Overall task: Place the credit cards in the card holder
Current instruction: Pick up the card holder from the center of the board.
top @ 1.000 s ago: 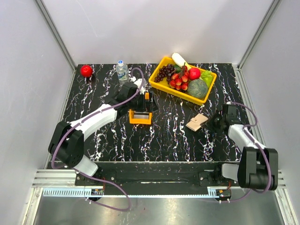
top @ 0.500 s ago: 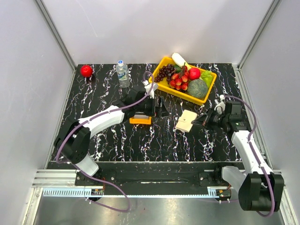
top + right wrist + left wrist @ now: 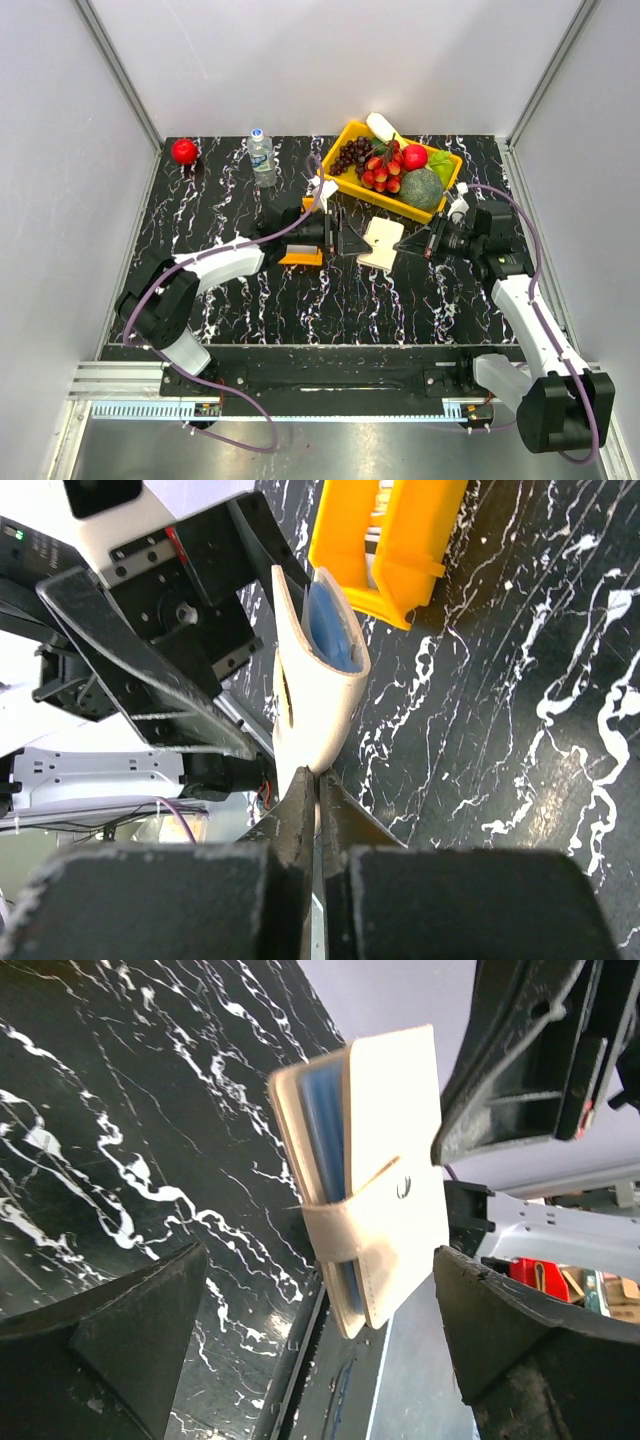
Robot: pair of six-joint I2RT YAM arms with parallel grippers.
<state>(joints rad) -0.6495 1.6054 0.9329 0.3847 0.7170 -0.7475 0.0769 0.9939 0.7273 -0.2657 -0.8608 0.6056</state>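
One holder [image 3: 381, 243], clamped in our right claw [image 3: 408, 246] from 3 o'clock. Mouth faces 9 o'clock, toward our open left claw [image 3: 347, 240].

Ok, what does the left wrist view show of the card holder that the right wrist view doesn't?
Only the left wrist view shows the flat outer face of the cream folding card holder, with its closing strap and snap. It also shows the left hand open, its fingers wide on either side and not touching. Only the right wrist view shows the right hand shut on the holder's edge, and an orange plastic tray behind. Both show a light blue layer between the holder's leaves.
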